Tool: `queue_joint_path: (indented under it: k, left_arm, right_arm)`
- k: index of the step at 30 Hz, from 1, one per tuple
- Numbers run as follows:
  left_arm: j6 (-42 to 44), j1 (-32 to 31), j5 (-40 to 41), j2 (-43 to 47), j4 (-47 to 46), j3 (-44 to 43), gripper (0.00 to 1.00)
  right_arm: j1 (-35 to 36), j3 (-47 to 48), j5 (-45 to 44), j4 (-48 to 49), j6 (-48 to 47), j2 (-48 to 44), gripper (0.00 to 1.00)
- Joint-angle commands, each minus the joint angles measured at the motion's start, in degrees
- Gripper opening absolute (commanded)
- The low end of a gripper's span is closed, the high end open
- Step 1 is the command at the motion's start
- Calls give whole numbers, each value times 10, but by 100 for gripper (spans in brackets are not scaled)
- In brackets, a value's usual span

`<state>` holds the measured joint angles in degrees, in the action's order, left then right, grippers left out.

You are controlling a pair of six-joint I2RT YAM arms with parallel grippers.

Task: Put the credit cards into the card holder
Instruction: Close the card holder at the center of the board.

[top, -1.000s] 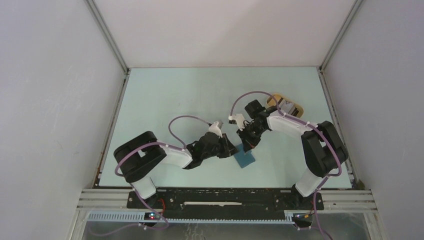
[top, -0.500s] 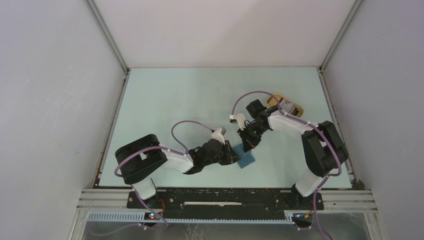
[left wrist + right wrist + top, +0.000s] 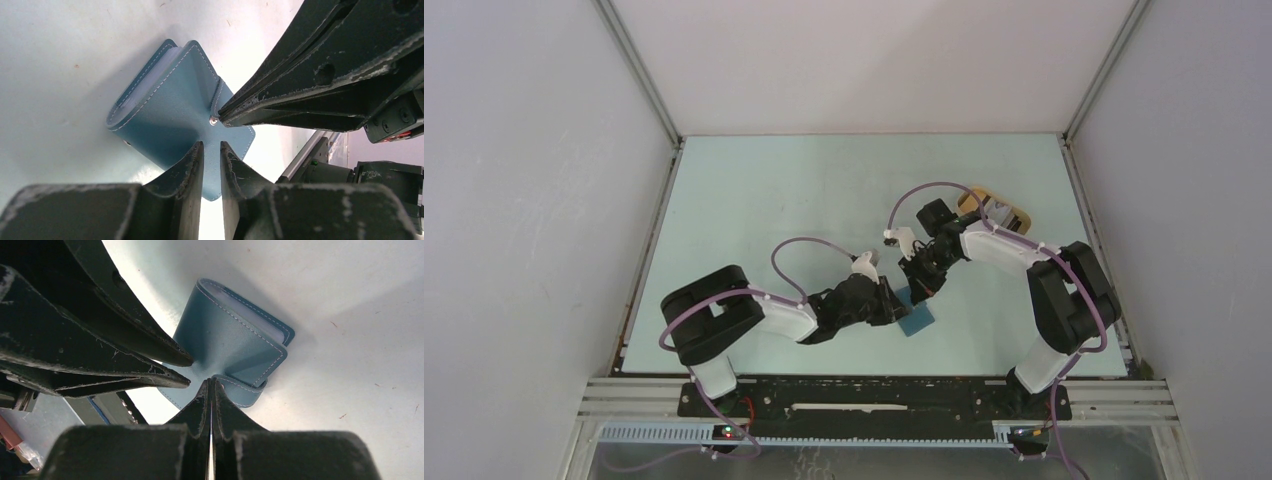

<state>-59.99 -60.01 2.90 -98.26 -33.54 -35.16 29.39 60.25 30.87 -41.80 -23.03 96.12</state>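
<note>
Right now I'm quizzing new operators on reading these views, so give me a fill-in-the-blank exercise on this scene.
The card holder on the table is ____ in colour.
The right gripper, tips at the holder's snap tab, has its jaws ____.
Seen from above, the tan tray lies just beyond the ____ arm.
Missing words: blue; shut; right.

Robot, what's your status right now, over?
Right hand shut, tips at card holder's snap tab. Left hand slightly parted at its cover, grip unclear. No card held; nothing blocking.
</note>
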Motion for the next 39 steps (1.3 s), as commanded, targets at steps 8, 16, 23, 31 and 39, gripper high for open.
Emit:
queue_joint_path:
  k: [8, 16, 23, 31, 39]
  left_arm:
    - [7, 0, 28, -34, 40, -20, 16]
    - [9, 2, 25, -36, 37, -19, 5]
    - [8, 9, 26, -28, 28, -4, 1]
    - [8, 17, 24, -14, 10, 14, 0]
    - [8, 18, 11, -8, -21, 27, 1]
  right_arm:
    - [9, -4, 28, 4, 23, 8, 0]
    - [16, -10, 3, 13, 29, 22, 0]
    - [29, -14, -23, 7, 20, 32, 0]
    - [31, -35, -33, -10, -3, 30, 0]
    - [7, -39, -19, -17, -10, 29, 0]
